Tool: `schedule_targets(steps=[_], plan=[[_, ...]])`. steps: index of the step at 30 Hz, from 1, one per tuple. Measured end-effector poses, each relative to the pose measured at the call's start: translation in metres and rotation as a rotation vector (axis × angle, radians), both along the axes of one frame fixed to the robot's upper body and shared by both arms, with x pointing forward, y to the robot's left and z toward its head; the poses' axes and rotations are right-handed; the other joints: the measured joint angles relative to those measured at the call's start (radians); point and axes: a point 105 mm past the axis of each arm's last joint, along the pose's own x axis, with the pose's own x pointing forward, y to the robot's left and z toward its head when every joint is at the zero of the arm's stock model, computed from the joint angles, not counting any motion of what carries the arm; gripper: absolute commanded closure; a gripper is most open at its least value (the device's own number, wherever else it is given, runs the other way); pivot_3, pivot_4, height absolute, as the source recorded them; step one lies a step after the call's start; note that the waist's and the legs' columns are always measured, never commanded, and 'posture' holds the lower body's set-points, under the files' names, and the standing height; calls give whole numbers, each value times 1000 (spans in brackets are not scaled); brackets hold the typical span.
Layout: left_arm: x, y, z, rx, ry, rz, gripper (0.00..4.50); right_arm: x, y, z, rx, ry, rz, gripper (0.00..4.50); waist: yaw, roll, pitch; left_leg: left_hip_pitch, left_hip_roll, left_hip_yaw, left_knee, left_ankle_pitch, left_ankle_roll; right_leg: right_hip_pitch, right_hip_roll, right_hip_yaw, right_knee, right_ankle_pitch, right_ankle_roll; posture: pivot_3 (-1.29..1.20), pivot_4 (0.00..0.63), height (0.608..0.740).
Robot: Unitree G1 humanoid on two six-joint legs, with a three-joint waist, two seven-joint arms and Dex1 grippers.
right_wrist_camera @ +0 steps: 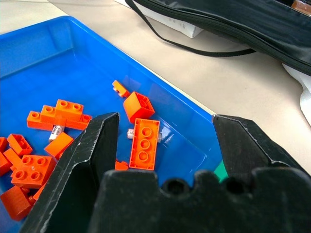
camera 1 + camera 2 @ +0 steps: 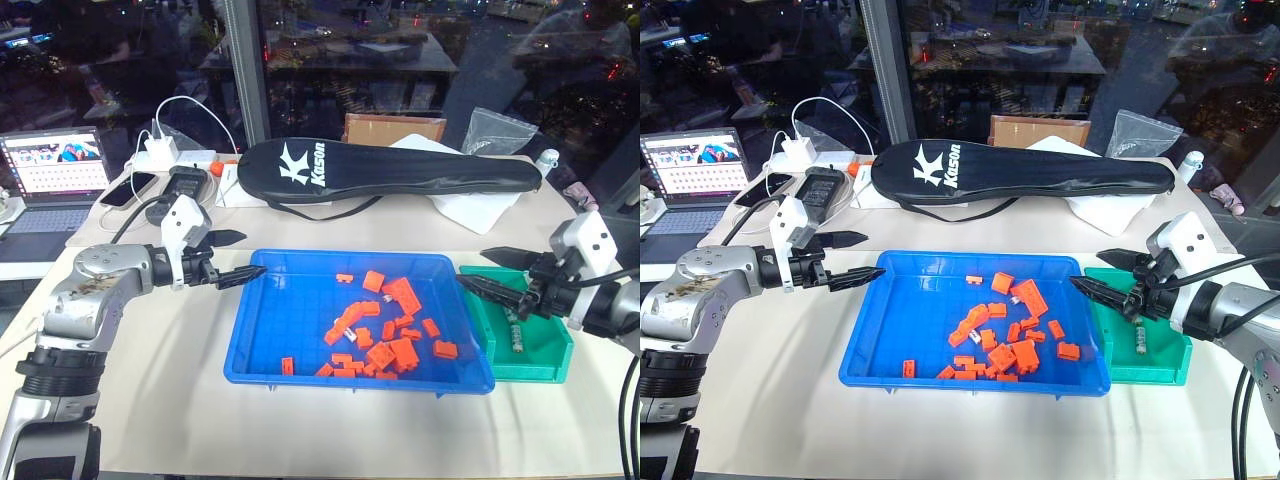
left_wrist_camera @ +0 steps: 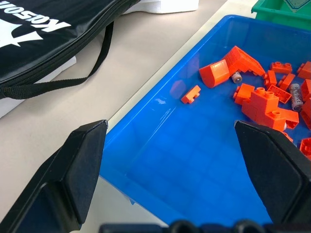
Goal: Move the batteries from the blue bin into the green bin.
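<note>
Dark window glass backs a pale counter that carries the wide blue bin and, touching its right end, the smaller green bin.

One battery lies on the green bin's floor, its long axis running from the near wall toward the far wall. Among the orange blocks in the blue bin, another battery lies flat, and a battery end peeks out from under an orange piece. In the right wrist view a pale labelled cylinder shows beside a block, its markings too small to read.

Left hand hangs over the blue bin's left rim, fingers spread wide and holding nothing. Right hand hovers over the seam between the two bins, fingers also wide apart and holding nothing.

Behind the bins lies a long black bag with "Kason" in white. A laptop with a lit screen sits at far left, near a white charger.
</note>
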Motion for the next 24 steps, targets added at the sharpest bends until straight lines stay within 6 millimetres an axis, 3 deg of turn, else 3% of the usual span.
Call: schedule_targets(steps=[2,5,7,11,13,15,17,24], plan=[[1,-1,1,-9,5,-4,0,0,-1,0,-2,0,-5,942,0,0,0,0,0,0,0,0,0,0,0,0,0,0,0,0,150,731],[9,-11,22,-56,-3,-44,0,-1,-1,-1,-27,8,-22,942,12,-1,1,-2,0,-2,3,0,0,0,0,-2,0,0,1,0,150,731],[8,-23,41,-70,-10,-109,0,-5,3,1,-70,20,-6,942,15,0,0,-2,0,-2,4,-1,2,1,0,-2,0,0,1,0,150,731],[1,-48,51,-60,38,-235,0,-16,13,3,-190,80,49,942,18,1,0,-2,0,-3,4,-1,3,0,1,-2,0,-1,0,0,150,731],[-1,-67,67,-82,18,-309,0,-21,23,-2,-202,128,96,942,19,0,0,-4,0,-4,6,-2,3,0,1,-3,0,-1,0,0,150,731],[-7,-73,75,-53,-3,-360,0,-25,30,-14,-240,182,124,942,18,0,0,-4,0,-4,6,-2,3,0,0,-3,0,-1,0,0,150,731],[-14,-72,72,8,15,-402,0,-26,36,-25,-268,227,146,942,8,1,0,-3,0,-4,6,-3,5,0,1,-3,0,-1,0,0,150,731],[-30,-63,32,125,142,-448,0,-33,48,-54,-326,351,201,942,0,3,-1,-4,0,-4,8,-4,7,0,1,-3,1,-1,-1,0,150,731]])
